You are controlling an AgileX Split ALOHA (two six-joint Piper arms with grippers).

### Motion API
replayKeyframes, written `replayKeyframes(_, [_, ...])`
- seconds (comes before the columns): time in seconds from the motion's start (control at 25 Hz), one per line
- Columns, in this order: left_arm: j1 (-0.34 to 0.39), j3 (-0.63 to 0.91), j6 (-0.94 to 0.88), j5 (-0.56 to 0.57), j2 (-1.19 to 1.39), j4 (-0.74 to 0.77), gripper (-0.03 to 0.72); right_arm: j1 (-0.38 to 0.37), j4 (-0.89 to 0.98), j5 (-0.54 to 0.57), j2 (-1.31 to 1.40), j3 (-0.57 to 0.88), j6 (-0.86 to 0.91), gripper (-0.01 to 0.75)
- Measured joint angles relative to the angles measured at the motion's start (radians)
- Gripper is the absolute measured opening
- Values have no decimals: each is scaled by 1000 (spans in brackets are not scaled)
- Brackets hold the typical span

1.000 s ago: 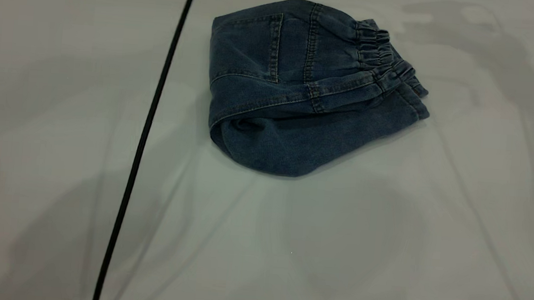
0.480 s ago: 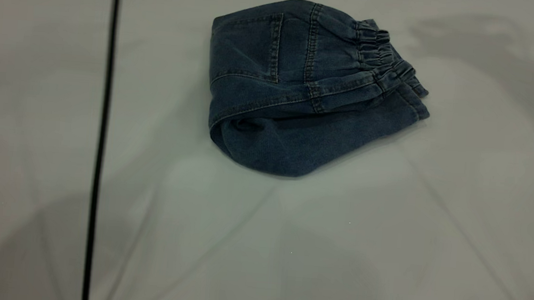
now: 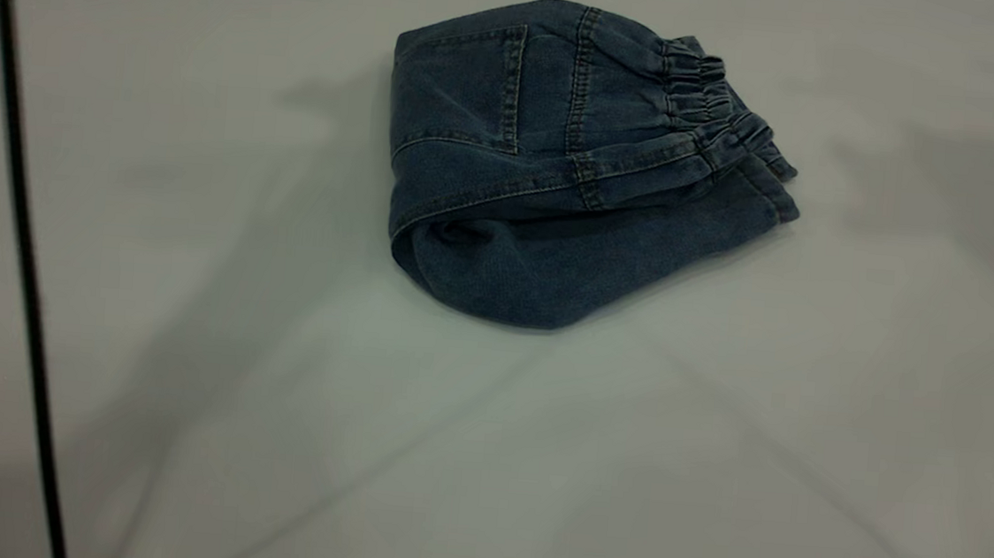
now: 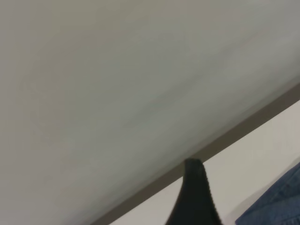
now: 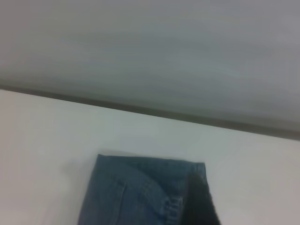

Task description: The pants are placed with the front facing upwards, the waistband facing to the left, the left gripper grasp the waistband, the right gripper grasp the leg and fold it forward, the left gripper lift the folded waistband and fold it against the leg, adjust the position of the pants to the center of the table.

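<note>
Cable (image 3: 20, 250) shifted leftward, folded pants (image 3: 559, 169) unmoved, grippers mostly hidden

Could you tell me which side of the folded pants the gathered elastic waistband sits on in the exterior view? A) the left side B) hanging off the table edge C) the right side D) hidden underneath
C: the ruched waistband lies at the right end of the pants, resting on the table.

Occlusions and cut-offs

Left tool (image 4: 193, 199): one dark finger only, cut by frame edge. Right tool (image 5: 199, 201): blurred dark sliver over pants (image 5: 140, 192). Both grips indeterminate.
</note>
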Motion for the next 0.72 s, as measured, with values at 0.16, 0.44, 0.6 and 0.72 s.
replayKeyframes(0.16, [-1,131,-48,0,-124,1,494,0,18,1,-180,133,-4,411])
replayKeyframes(0.44, [-1,405,-98,-2,-380,-12,494,0,43,1,-496,410,-10,411])
replayKeyframes(0.6, [-1,591,-128,-3,-550,-69,494,0,54,-2,-678,597,-38,411])
replayKeyframes(0.72, [-1,734,-149,-3,-683,-105,494,0,61,-71,-807,744,-52,411])
